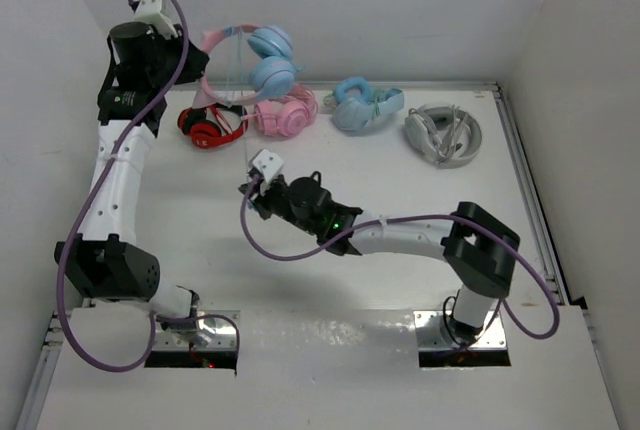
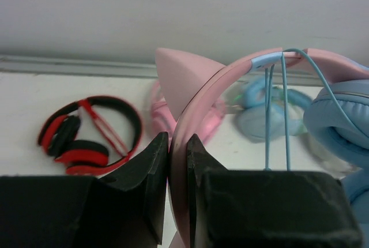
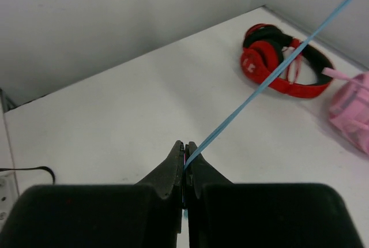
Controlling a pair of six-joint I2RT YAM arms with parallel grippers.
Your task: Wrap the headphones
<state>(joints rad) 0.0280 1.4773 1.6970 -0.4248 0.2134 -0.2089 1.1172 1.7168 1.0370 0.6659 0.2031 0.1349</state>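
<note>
1. Left end effector [image 2: 177, 144] is clamped narrow on the pink headband [image 2: 199, 95] of the headphones [image 1: 262, 62], just beside a cat ear [image 2: 181, 72]. We see the pair held up off the counter [image 1: 400, 190] at its far left corner.
2. Right end effector [image 3: 184, 151] is pinched shut on the thin blue cable [image 3: 271, 74], which runs taut from it toward the pair.
3. In the left wrist view, cable strands cross over the top of the band, so we judge the wrapping partly under way.
4. Handling, as we judge it: the pair is light, and the band is stiff, smooth plastic that could swivel in a narrow pinch. The blue ear cups [image 1: 272, 75] are padded and soft, so a poor place to grip.
5. We judge the cable limp, thin and slippery, and a hard pull could strain it where it joins a cup.
6. We suggest holding the band for the body and keeping only light tension on the cable.
7. The red pair [image 1: 208, 128] and the all-pink pair [image 1: 286, 115] lie near; we judge them a snag risk.
</note>
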